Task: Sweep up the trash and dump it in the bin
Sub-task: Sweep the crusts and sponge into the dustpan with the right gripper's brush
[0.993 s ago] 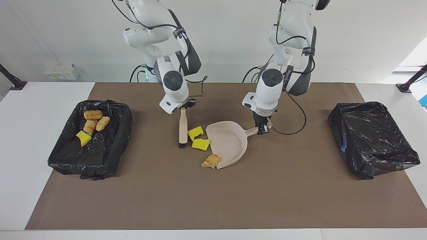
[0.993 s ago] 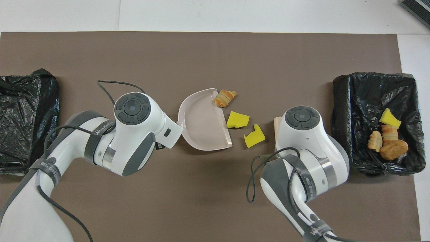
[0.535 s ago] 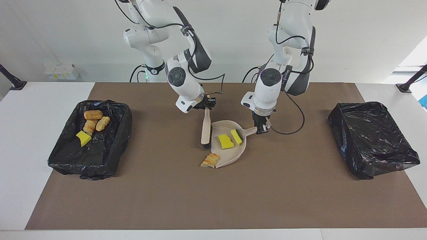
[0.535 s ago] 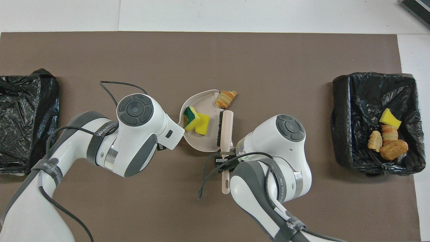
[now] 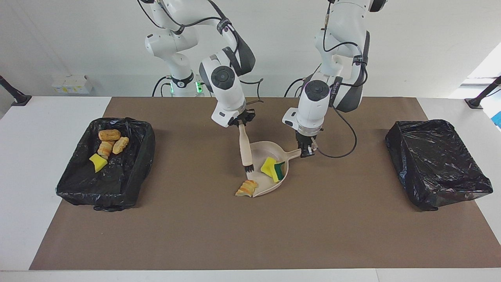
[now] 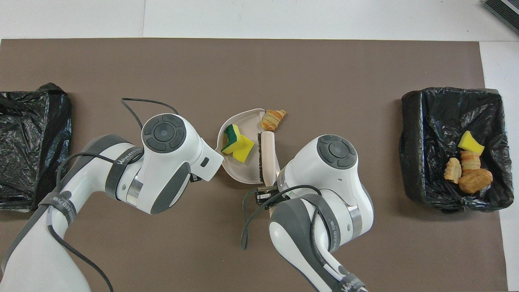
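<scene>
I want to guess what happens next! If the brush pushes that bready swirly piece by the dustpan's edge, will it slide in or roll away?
The croissant piece looks light and lumpy, so it would probably tumble rather than slide. It lies at the corner of the dustpan, so a push from the brush might slip it past the lip.

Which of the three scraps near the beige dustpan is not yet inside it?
The golden-brown croissant piece: it lies on the brown mat at the beige dustpan lip, while both yellow sponge chunks lie inside.
</scene>
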Controlling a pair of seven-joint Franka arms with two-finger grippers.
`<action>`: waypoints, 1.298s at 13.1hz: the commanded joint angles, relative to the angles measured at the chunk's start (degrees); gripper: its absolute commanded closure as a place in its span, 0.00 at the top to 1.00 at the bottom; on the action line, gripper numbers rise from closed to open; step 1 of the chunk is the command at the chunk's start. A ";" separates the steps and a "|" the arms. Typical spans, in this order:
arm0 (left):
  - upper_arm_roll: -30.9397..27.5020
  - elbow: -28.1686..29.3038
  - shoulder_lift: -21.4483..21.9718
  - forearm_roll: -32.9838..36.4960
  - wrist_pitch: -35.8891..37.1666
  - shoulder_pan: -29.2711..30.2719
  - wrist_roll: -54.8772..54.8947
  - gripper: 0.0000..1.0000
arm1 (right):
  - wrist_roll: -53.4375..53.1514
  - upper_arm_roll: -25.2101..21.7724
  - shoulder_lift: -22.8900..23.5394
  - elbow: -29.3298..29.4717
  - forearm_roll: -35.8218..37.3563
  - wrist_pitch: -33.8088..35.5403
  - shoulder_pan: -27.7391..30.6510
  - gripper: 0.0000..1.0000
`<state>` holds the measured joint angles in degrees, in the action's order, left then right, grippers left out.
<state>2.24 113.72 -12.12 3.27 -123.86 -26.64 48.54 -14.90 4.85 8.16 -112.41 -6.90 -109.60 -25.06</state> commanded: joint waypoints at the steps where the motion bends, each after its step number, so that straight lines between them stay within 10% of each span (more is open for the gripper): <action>1: -0.39 1.68 0.69 0.51 0.28 -0.95 -4.24 0.00 | 8.19 0.25 3.34 6.47 8.10 5.69 3.17 0.00; 7: -0.48 0.37 0.60 0.60 5.18 -1.22 -4.51 0.00 | 16.75 0.25 20.40 25.13 21.30 9.85 4.41 0.00; 17: -0.39 1.94 0.87 0.77 -0.57 -2.01 -5.31 0.00 | 14.38 3.76 15.68 20.40 5.24 14.51 4.23 0.00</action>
<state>2.43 112.88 -12.11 3.28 -119.43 -27.82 43.64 0.08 7.87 27.48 -89.06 1.06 -95.50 -21.55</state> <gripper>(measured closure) 0.683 0.740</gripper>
